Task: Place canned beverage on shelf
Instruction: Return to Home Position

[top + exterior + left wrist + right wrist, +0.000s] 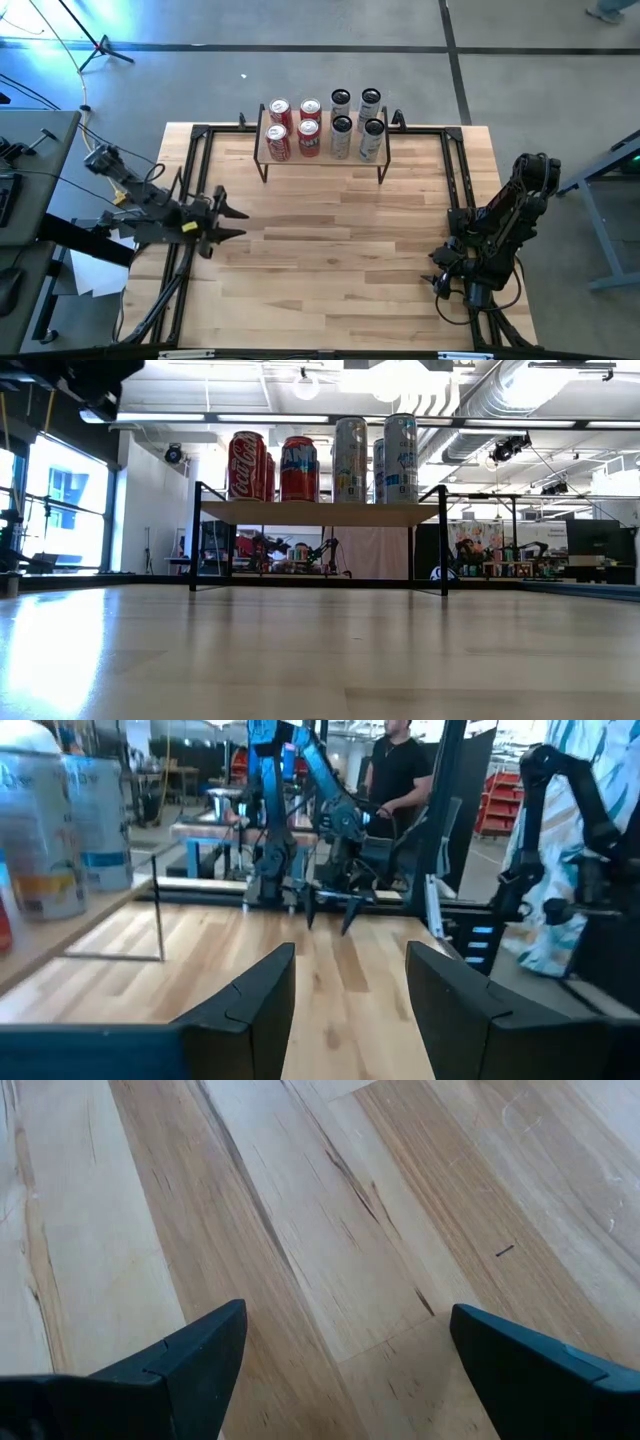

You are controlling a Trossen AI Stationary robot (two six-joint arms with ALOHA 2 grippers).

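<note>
The shelf (320, 160), a low wood plank on thin black legs, stands at the table's far middle. On it stand several cans: red ones (293, 128) to the left and taller silver ones (356, 125) to the right, all upright on their bases. The low view shows them in a row on the shelf top (320, 512). My left gripper (243, 222) hangs open and level over the table's left part, pointing to the right, with nothing between its fingers (350, 960). My right gripper (438, 270) is open near the right edge, tilted down over bare wood (340, 1330).
Black metal rails (190, 200) (455, 185) run along the table's left and right sides. Bare wood (330, 260) lies in front of the shelf, between the arms. In the left wrist view a person (400, 770) stands beyond the table, behind my right arm (320, 820).
</note>
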